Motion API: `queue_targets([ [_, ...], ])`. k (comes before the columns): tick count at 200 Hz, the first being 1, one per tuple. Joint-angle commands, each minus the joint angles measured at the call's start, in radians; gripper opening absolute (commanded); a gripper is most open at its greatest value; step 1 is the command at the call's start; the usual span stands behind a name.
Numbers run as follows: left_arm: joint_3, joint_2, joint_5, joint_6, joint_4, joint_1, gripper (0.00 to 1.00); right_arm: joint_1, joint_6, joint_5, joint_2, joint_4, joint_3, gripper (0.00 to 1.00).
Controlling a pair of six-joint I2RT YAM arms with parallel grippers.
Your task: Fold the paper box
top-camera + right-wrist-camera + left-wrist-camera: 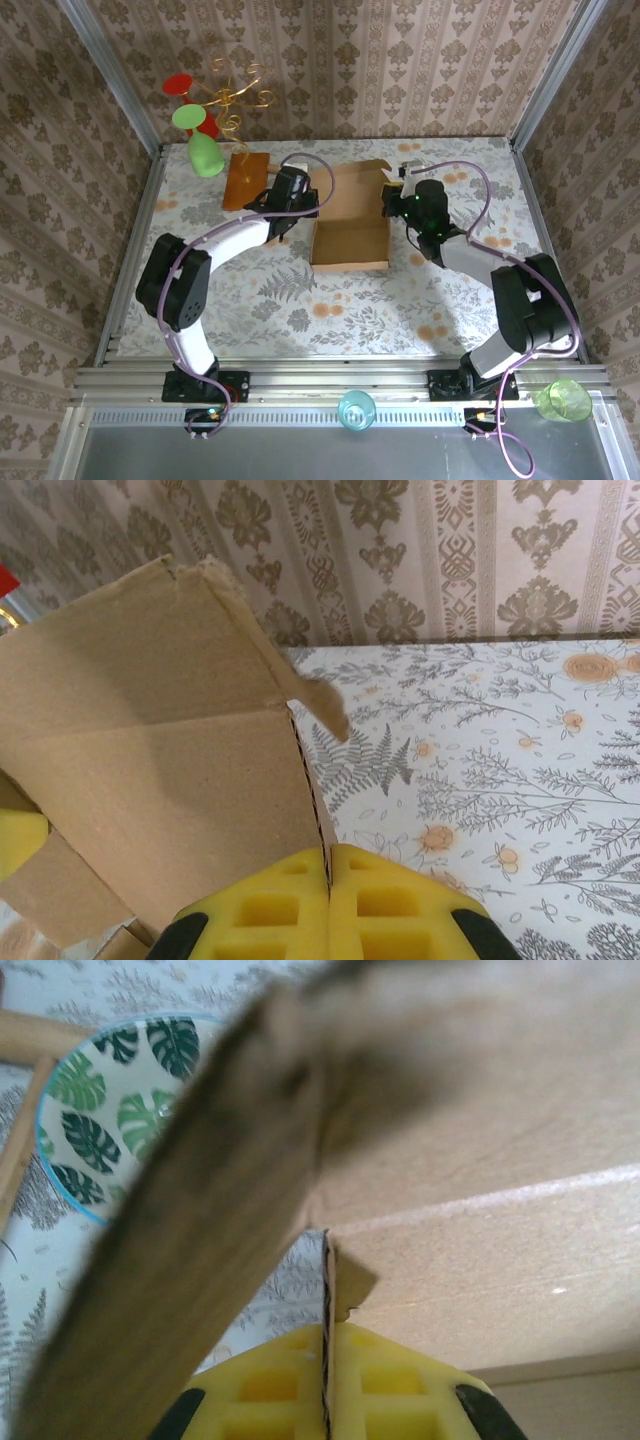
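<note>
The paper box [350, 243], plain light-brown cardboard, lies open in the middle of the table with its lid flap raised toward the back. My left gripper [303, 207] is at the lid's left edge. In the left wrist view the yellow fingers [390, 1380] of the gripper [326, 1338] are shut on the lid's corrugated edge, with a flap [200, 1250] curving close in front. My right gripper [398, 205] is at the box's right side. Its fingers [400, 900] are pressed shut on the thin right edge of the lid, the gripper [329, 860] meeting right at the cardboard.
A glossy orange-brown board [244, 180] lies left of the box. A leaf-patterned bowl [105, 1110] sits just beyond the left gripper. Green and red cups and a gold stand [215, 110] crowd the back left corner. A teal cup [356, 409] and a green cup [563, 400] stand on the near rail.
</note>
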State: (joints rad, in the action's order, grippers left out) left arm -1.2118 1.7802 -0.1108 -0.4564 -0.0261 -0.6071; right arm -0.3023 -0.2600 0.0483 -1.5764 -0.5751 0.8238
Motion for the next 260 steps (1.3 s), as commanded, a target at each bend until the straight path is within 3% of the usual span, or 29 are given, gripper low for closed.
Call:
queue_targets([
  [1, 0.008, 0.024, 0.012, -0.014, -0.236, -0.019, 0.01, -0.033, -0.066, -0.04, -0.036, -0.058, 0.027, 0.03],
  [65, 0.141, 0.019, 0.003, 0.021, -0.452, -0.082, 0.01, -0.002, -0.097, -0.02, -0.08, -0.245, -0.094, 0.05],
  [149, 0.255, -0.022, -0.149, 0.084, -0.573, -0.222, 0.01, 0.025, -0.177, -0.003, -0.04, -0.346, -0.239, 0.07],
  [175, 0.244, -0.018, -0.199, 0.108, -0.517, -0.248, 0.01, 0.033, -0.197, -0.025, 0.019, -0.215, -0.231, 0.09],
  [216, 0.213, 0.012, -0.248, 0.162, -0.46, -0.285, 0.01, 0.034, -0.251, -0.064, 0.177, 0.139, -0.189, 0.14],
  [260, 0.213, 0.039, -0.279, 0.186, -0.465, -0.316, 0.01, 0.044, -0.3, -0.074, 0.264, 0.195, -0.285, 0.17],
])
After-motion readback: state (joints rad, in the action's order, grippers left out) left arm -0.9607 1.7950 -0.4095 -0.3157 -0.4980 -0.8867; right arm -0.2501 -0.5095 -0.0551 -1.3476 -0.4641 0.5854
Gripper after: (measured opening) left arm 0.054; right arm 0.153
